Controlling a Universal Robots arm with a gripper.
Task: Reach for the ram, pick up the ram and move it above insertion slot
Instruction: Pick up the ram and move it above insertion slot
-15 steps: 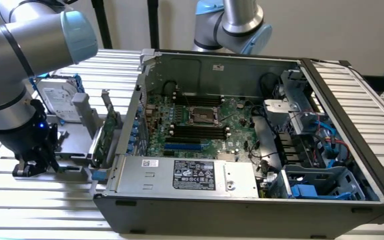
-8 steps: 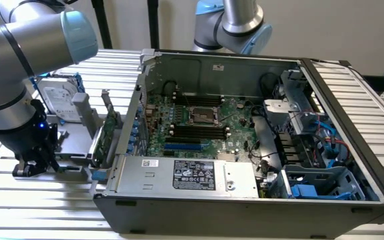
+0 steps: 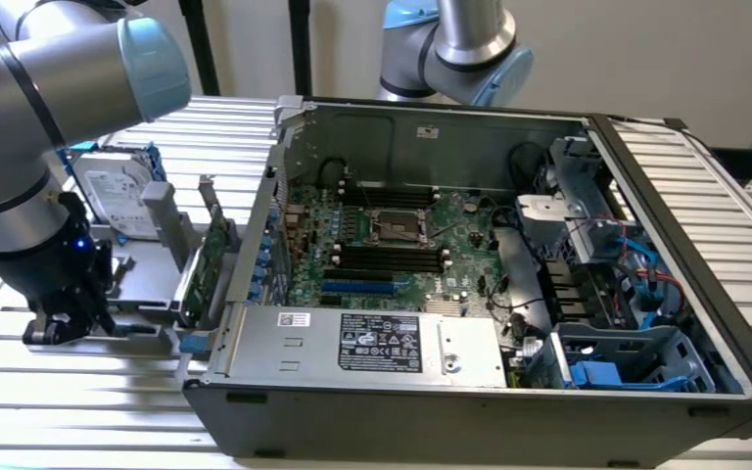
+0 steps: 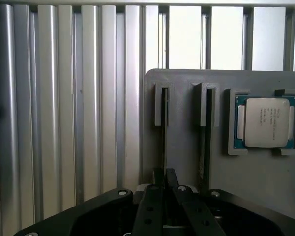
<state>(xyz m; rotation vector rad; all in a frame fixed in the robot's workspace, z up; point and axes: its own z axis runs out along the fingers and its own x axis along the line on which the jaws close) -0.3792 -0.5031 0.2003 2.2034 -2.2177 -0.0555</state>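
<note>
1. Containers. The grey holder tray lies on the slatted bench, at the exterior view's left of the open computer case.
   - One narrow tray slot carries the ram, standing on edge.
   - The neighbouring slot is dark; I cannot tell its contents.
   - A square recess beside that slot holds a processor, metal lid up.
   - In the exterior view, the tray also carries an upright hard drive and an upright green expansion card.
   - The case holds the motherboard and, along its near wall, a silver power supply.

2. Markings. The processor lid carries printed lines, and the power supply has a black label and a small white one. The hard drive has a white label. I can read none of the text.

3. Jaws. The gripper is low over the tray, at the middle of the ram slot. I see the jaws drawn close together, one fingertip on each face of the ram, pinching the stick while it sits in its slot.
</note>
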